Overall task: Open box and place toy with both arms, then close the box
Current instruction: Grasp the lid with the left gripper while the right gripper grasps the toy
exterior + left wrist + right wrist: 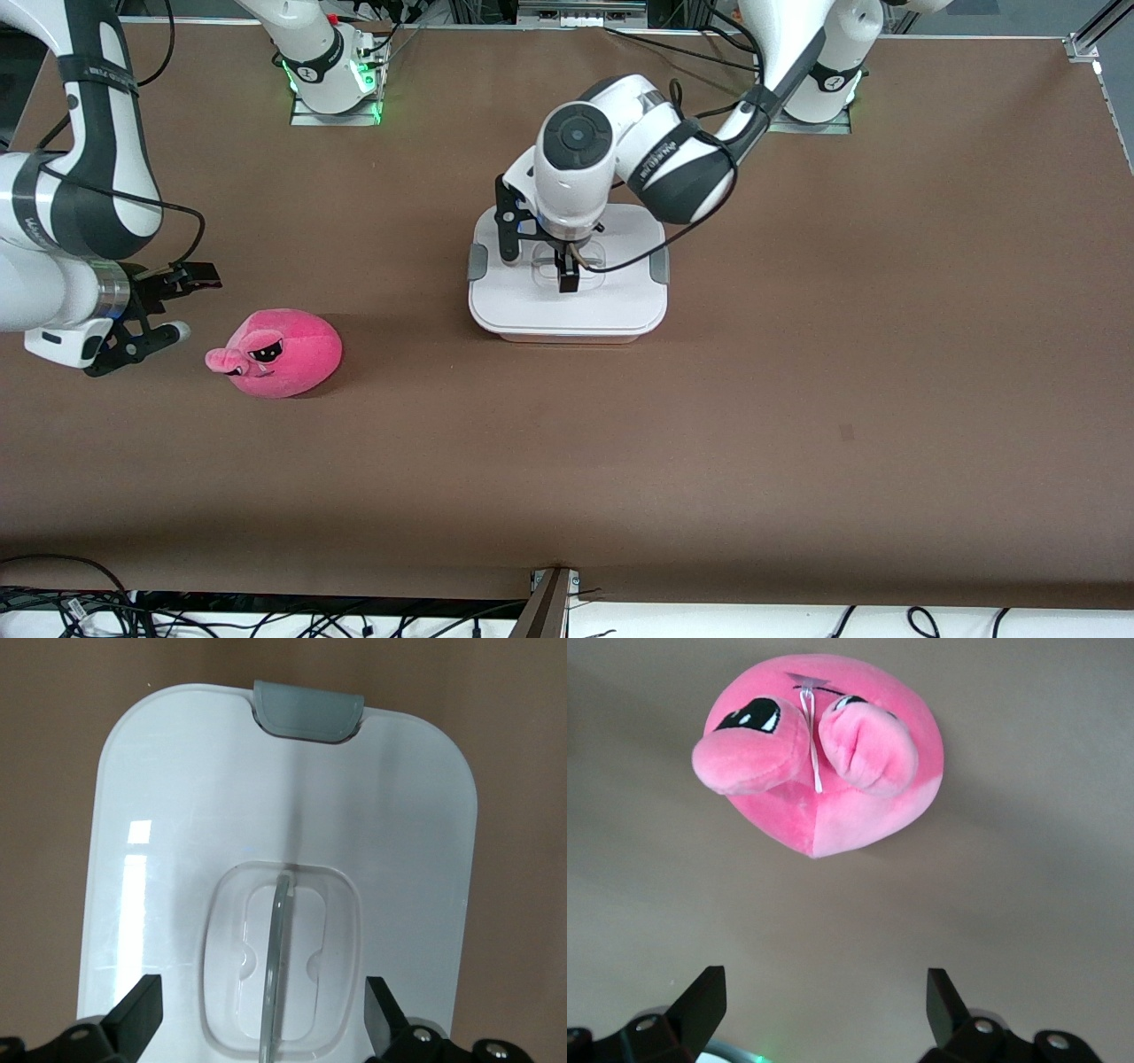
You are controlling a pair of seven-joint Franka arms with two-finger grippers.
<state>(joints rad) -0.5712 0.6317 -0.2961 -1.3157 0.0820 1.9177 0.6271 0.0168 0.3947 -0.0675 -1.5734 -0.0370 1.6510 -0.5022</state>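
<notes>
Where front view hides it, left wrist shows handle [282, 970] between spread fingers [137, 1010].

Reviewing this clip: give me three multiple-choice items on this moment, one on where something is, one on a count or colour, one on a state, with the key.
1. Where is the left gripper?
A. over the box's lid handle
B. over the toy
C. over bare table

2. How many grey clips show on the lid in the front view?
A. one
B. two
C. four

3. What state is the box in?
A. lid off
B. lid on
C. lid tilted half open

Key: 1 A, the left wrist view shows the open gripper's fingertips on either side of the clear handle. 2 B, one clip at each short end. 3 B, the white lid lies flat on the box. The toy sits on the table beside the open right gripper.
</notes>
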